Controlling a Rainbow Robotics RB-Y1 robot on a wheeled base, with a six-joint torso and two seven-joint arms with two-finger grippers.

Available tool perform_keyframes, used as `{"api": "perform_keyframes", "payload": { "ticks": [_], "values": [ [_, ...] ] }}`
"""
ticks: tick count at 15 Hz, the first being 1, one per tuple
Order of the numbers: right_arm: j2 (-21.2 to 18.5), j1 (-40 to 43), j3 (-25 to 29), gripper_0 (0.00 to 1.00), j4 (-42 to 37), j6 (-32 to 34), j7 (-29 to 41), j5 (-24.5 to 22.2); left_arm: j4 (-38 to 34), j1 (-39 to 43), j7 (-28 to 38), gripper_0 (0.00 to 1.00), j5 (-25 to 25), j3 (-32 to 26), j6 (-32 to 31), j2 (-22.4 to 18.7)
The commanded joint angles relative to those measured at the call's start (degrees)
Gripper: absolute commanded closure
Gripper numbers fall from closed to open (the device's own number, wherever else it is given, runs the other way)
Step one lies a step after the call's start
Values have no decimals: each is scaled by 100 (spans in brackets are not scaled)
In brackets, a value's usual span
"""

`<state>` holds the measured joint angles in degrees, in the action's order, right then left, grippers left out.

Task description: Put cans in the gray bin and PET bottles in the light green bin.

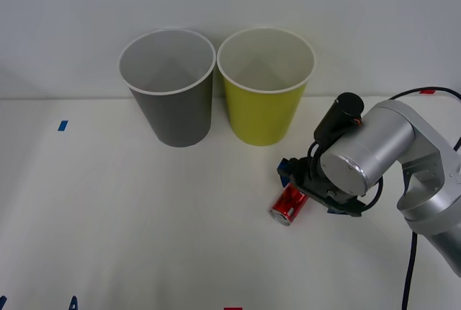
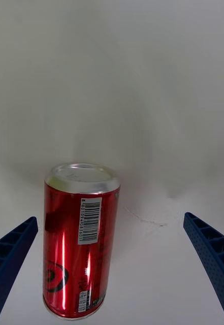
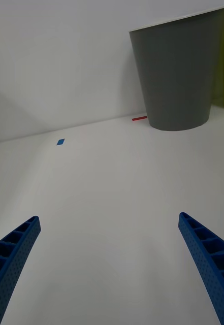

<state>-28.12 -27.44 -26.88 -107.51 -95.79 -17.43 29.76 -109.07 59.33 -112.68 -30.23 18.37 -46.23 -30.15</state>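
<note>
The white table (image 1: 108, 209) is carrying everything, with the gray bin (image 1: 173, 108) and the light green bin (image 1: 263, 104) standing upright side by side at its far edge, rims nearly touching. The right arm is reaching in low from the right, and its right gripper (image 1: 308, 189) is hanging just in front of the green bin with its blue fingers (image 2: 10, 254) spread wide, holding nothing. The red can (image 1: 289, 204) is lying on its side on the table below those fingers, sitting much nearer one finger than the other and touching neither. The left gripper (image 3: 109, 269) is waiting near the table's front left, also spread open and empty, facing the gray bin from well away. Small blue and red tape marks are dotting the tabletop. The risk I am seeing is the off-centre placement: if the fingers go straight down from here and then close, the nearer one will likely meet the can first and push or roll it, since a can on its side rolls easily, so it may be pinched off-centre or slip away.
</note>
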Motion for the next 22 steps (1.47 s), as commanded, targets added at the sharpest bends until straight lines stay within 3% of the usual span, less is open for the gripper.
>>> {"api": "perform_keyframes", "payload": {
  "ticks": [1,22],
  "values": [
    [88,-25,-1,0,310,315,3,-49,0,0,0,9,0,0,0,0],
    [228,-78,-327,0,459,324,29,-199,0,0,0,8,0,0,0,0]
  ]
}}
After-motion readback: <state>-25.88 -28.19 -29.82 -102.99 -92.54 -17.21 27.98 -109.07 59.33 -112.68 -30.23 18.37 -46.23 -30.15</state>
